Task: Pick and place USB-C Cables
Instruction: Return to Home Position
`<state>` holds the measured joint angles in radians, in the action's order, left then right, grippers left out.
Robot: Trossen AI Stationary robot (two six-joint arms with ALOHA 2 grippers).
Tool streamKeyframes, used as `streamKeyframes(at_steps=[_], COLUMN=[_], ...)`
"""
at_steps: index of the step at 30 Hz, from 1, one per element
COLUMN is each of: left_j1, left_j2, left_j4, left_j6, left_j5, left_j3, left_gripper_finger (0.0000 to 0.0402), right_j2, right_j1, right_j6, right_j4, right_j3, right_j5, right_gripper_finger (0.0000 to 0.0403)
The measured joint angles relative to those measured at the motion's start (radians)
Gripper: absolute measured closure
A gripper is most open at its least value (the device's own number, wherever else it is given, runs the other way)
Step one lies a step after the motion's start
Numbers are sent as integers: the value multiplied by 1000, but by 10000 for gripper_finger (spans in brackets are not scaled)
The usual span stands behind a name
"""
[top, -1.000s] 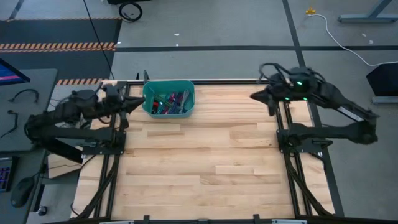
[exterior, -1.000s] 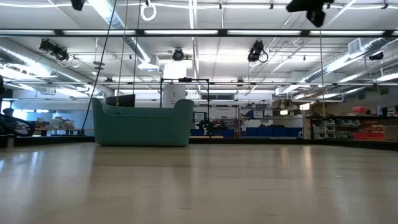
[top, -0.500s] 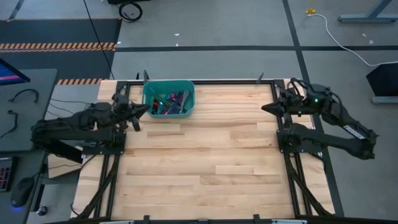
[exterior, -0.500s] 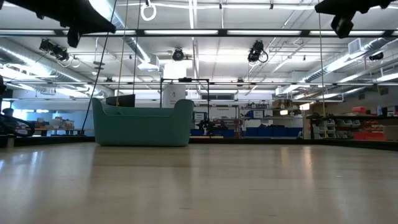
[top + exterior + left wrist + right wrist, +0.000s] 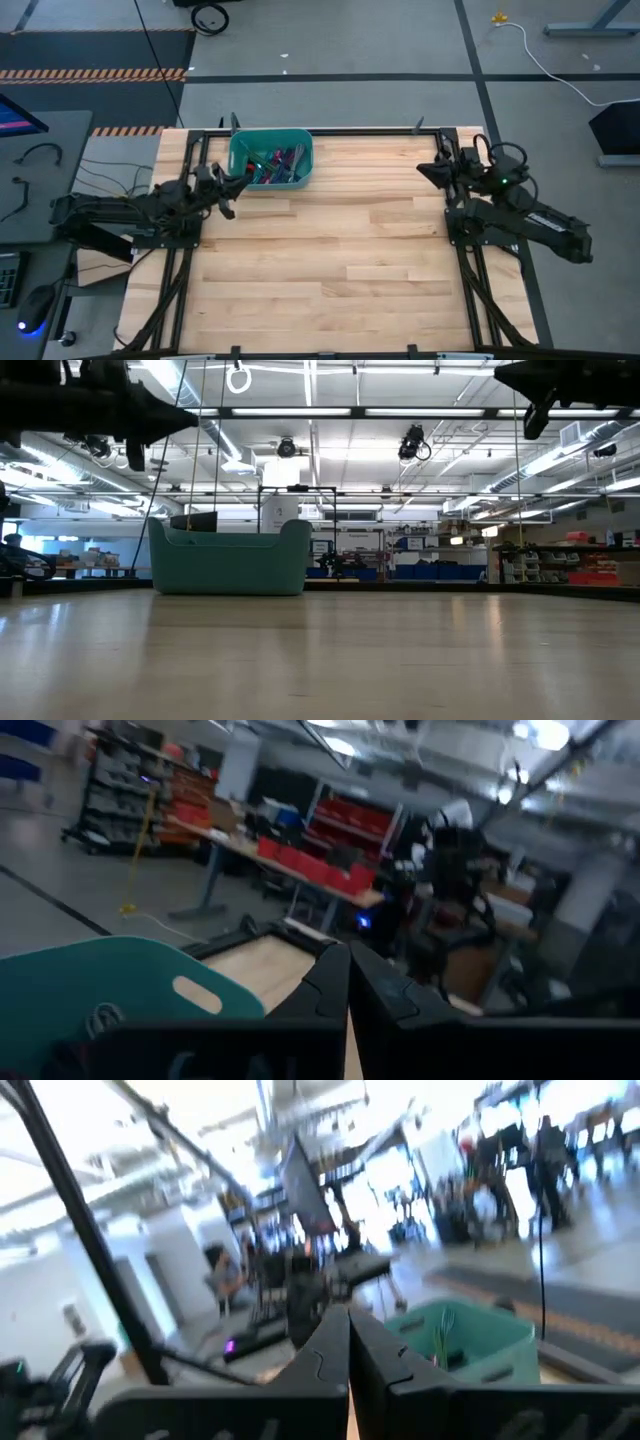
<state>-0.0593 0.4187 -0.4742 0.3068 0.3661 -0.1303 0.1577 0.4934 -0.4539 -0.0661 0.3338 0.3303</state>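
Observation:
The USB-C cables (image 5: 276,161) are a heap of purple, magenta, teal and green bundles lying inside a teal bin (image 5: 241,160) at the table's far left. In the low view the bin (image 5: 229,561) stands on the tabletop and its wall hides the cables. My left gripper (image 5: 241,183) hovers shut just left of and nearer than the bin; its wrist view shows the shut fingertips (image 5: 348,982) and the bin's handled wall (image 5: 120,988). My right gripper (image 5: 423,168) is shut at the table's far right, pointing left toward the bin (image 5: 470,1338), fingertips (image 5: 348,1342) together.
The wooden tabletop (image 5: 330,250) spreads between the two arms and toward the near edge. A black frame rail (image 5: 350,130) runs along the far edge. A long white cable (image 5: 545,60) lies on the floor beyond the table. A desk with a mouse (image 5: 30,310) stands at left.
The left arm has sunk lower over its own side of the table. The left gripper has drifted a little nearer and right, past the bin's near left corner. The right gripper has drawn back toward the right edge. The bin and cables have stayed put.

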Motion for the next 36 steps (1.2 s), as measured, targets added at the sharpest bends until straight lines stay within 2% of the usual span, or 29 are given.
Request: streamKeyframes(at_steps=[4,8,11,15,19,23,28,31,36], left_j1=[0,0,0,0,0,0,0,0,0], left_j2=[0,0,-2,-2,-2,-2,-2,-2,-2], left_j4=[-91,-92,-92,-86,-70,-68,-68,-68,-67], left_j6=[26,16,7,-11,-4,-4,2,39,49], left_j5=[33,33,42,106,171,175,176,176,176], left_j3=[55,58,58,58,58,58,58,58,58], left_gripper_finger=[384,391,397,391,392,396,389,389,396], right_j2=[23,61,71,71,71,70,58,53,52], right_j1=[0,-18,-44,-100,-177,-232,-271,-279,-279], right_j6=[-23,-24,-54,-92,-71,-47,6,11,73], right_j4=[-242,-341,-325,-310,-206,-171,-207,-343,-364], right_j3=[-112,-186,-189,-189,-189,-189,-222,-309,-327], right_j5=[-42,-35,-34,-33,-25,-34,-164,-248,-287], right_gripper_finger=[402,402,402,403,403,403,403,403,403])
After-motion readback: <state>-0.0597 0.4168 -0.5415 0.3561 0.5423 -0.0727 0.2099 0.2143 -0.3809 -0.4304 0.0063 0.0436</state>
